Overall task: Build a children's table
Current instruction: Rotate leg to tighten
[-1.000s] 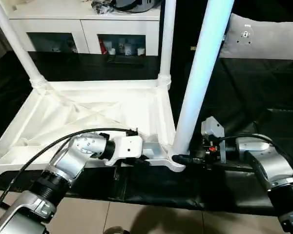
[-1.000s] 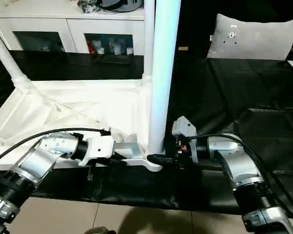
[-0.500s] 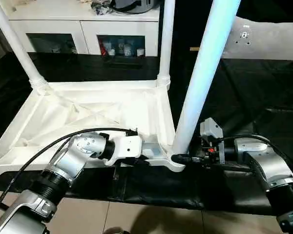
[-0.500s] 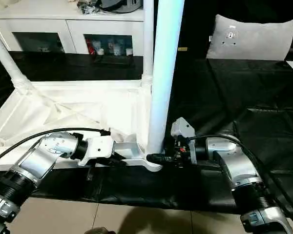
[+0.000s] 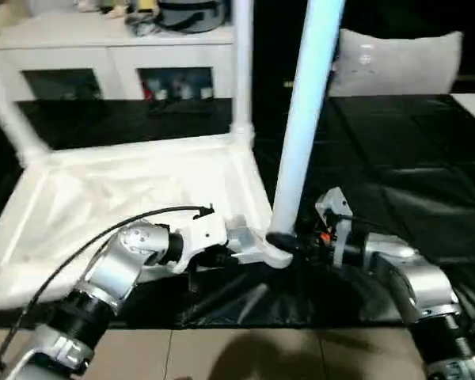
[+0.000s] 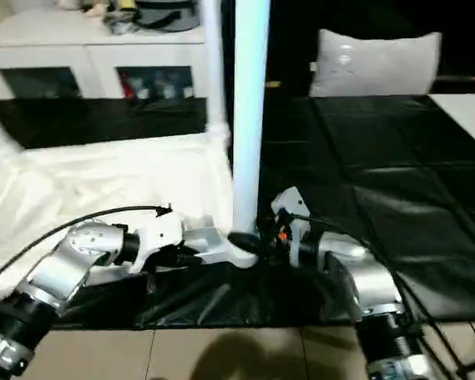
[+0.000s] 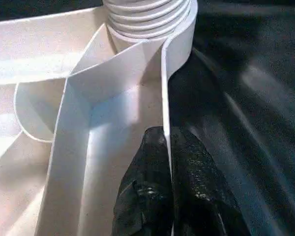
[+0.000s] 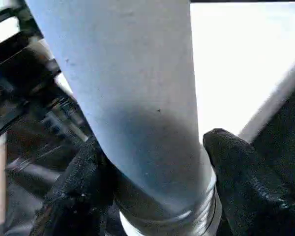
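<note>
The white table top [image 5: 127, 198] lies ribbed side up on a black cloth. Two white legs [image 5: 241, 79] stand in its far corner sockets. A third leg [image 5: 305, 119] stands nearly upright in the near right socket [image 5: 275, 252]. My right gripper [image 5: 289, 240] is at this leg's foot, its black fingers [image 8: 73, 187] pressed on either side of the leg [image 8: 137, 88], just above the threaded end. My left gripper [image 7: 167, 135] is shut on the top's thin near rim [image 7: 164, 73], just left of that socket.
A white cabinet [image 5: 111, 47] stands behind the table top, and a grey pillow [image 5: 396, 59] lies at the back right. The black cloth [image 5: 396, 142] runs out to the right. Tiled floor [image 5: 245, 356] shows along the near edge. A black cable [image 5: 134, 218] arcs over my left forearm.
The whole view has shifted and blurred, so the camera moved. My right fingers have closed in on the foot of the near leg. The left grip on the rim is unchanged.
</note>
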